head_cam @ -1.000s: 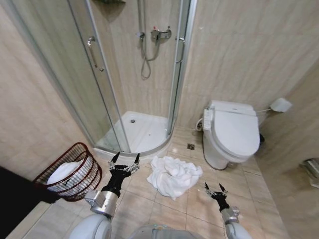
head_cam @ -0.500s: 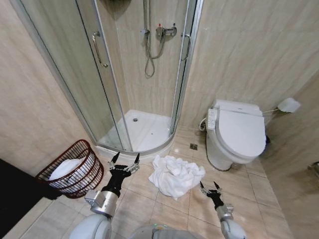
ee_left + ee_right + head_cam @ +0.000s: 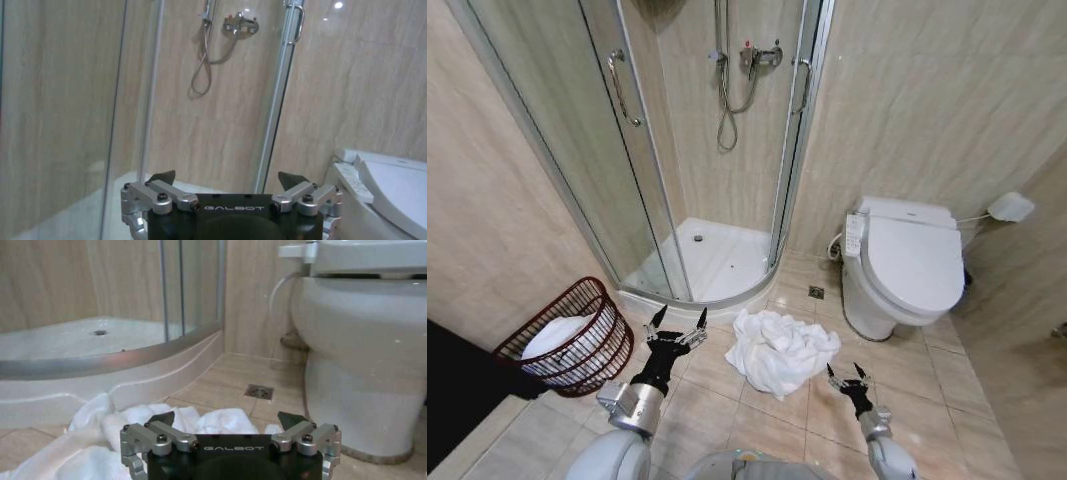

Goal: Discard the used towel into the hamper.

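Note:
A crumpled white towel (image 3: 779,350) lies on the tiled floor between the shower tray and the toilet; the right wrist view shows the towel (image 3: 100,440) low and close in front of that gripper. The hamper (image 3: 567,340), a dark reddish-brown wire basket with white cloth inside, stands at the left by the wall. My left gripper (image 3: 677,320) is open, raised between hamper and towel. My right gripper (image 3: 847,374) is open, low over the floor just right of the towel. Its fingertips (image 3: 160,418) hold nothing.
A glass corner shower (image 3: 702,150) with a white tray (image 3: 712,262) stands behind the towel. A white toilet (image 3: 907,265) with its lid shut is at the right. A floor drain (image 3: 816,292) sits between them. A dark object edges the lower left.
The head view has shifted a little, so the room sits higher and more to the right. The right gripper has come lower and nearer the towel. The left gripper has stayed put.

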